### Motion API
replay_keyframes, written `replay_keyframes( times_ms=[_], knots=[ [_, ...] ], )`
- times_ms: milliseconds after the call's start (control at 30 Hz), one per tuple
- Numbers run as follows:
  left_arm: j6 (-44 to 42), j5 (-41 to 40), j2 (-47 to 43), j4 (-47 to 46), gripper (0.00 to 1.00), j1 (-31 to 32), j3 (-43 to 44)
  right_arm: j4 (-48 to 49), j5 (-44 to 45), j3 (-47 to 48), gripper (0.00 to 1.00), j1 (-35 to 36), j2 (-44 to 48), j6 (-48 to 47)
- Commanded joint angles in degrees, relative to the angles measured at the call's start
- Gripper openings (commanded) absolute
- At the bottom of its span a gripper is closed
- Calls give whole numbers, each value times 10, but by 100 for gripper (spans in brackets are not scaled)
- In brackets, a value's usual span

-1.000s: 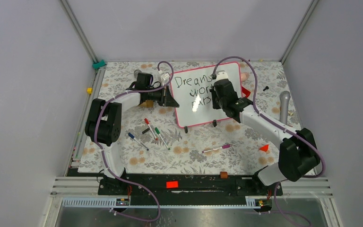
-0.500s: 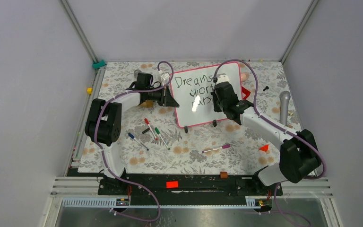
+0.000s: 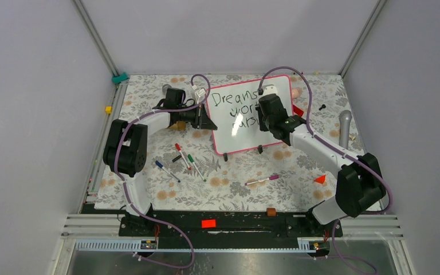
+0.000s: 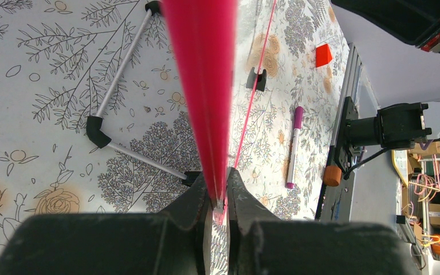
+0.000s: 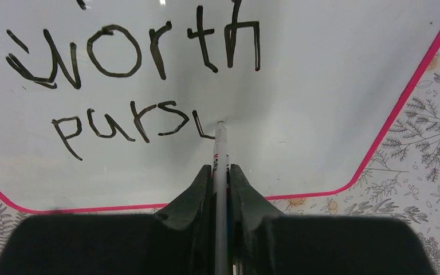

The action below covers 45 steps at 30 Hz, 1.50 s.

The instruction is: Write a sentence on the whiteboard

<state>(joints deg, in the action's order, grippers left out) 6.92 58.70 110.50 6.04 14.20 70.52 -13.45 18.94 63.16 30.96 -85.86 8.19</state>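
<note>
Nearest, well short of the whiteboard [image 3: 227,141] twd the arm bases: a small brown block [image 3: 271,212] at the table's near edge. Next, on the floral cloth, a purple marker [image 3: 262,181] and a red wedge [image 3: 320,179], both near-right of the board. Near-left of it lies a loose bunch of markers [image 3: 183,159] w/ blue, red, green and black caps.

The whiteboard sits mid-table twd the far side, pink frame, two black feet at its near edge. L gripper [image 4: 219,193] is clenched on the board's left edge, w/ the frame rim pinched btw both fingers and seen edge-on in the L wrist view. R gripper [image 5: 221,172] is over the board's right half, clamped on a white marker [image 5: 220,143] whose tip touches the board surface, lower middle.

The sentence [image 5: 159,54] is in black. Line 2 reads "worth". Line 3 reads "purs" + a started stroke, w/ the marker tip right at that stroke's end. Line 1 reads "Dreams".

Right of the board, apart from it: a grey mic [image 3: 345,127]. Left of it: a yellow cube [image 3: 108,109]. Beyond its far-left corner: a teal clip [image 3: 120,77].
</note>
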Motion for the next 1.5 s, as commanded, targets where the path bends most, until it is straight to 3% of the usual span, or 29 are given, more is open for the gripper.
replay_keyframes(
  times_ms=[0, 233, 700, 1467],
  knots=[
    [-57, -150, 56, 99, 0, 29, -33, 24, 14, 37, 0, -13, -23, -6],
    [-57, -151, 55, 99, 0, 28, -32, 24, 8, 42, 0, -17, -27, -5],
    [-56, -151, 55, 99, 0, 29, -32, 23, -8, -36, 0, -17, 16, 13],
    [-56, -150, 56, 98, 0, 28, -32, 29, 3, 8, 0, -24, 44, -12]
  ],
)
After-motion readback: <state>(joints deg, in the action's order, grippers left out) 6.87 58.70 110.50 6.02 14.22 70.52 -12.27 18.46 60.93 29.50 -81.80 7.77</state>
